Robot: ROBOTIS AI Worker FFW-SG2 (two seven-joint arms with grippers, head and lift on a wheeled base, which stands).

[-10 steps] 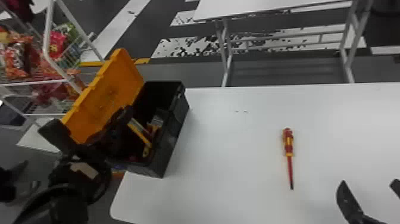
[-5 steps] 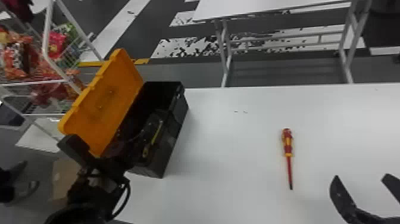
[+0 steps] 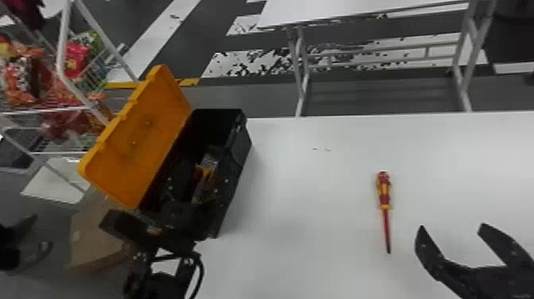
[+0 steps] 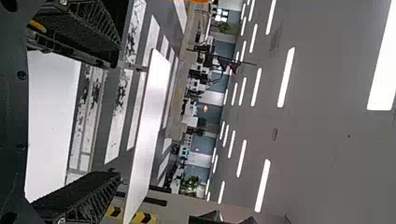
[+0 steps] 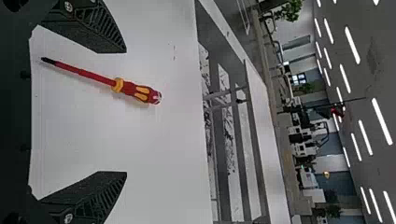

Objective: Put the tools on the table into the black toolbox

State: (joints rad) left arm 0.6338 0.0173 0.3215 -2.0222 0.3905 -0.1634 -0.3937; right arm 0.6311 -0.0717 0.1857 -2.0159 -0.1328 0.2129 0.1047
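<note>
Head view: red-and-yellow screwdriver [image 3: 384, 195] laid on white table [image 3: 310, 206], shaft pointed at near edge, just left of right gripper [image 3: 452, 226], the nearer one; jaws spread wide, nothing gripped.

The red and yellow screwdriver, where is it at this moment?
In the head view, the screwdriver lies on the white table, to the right of the black toolbox and just left of the open right gripper.
</note>
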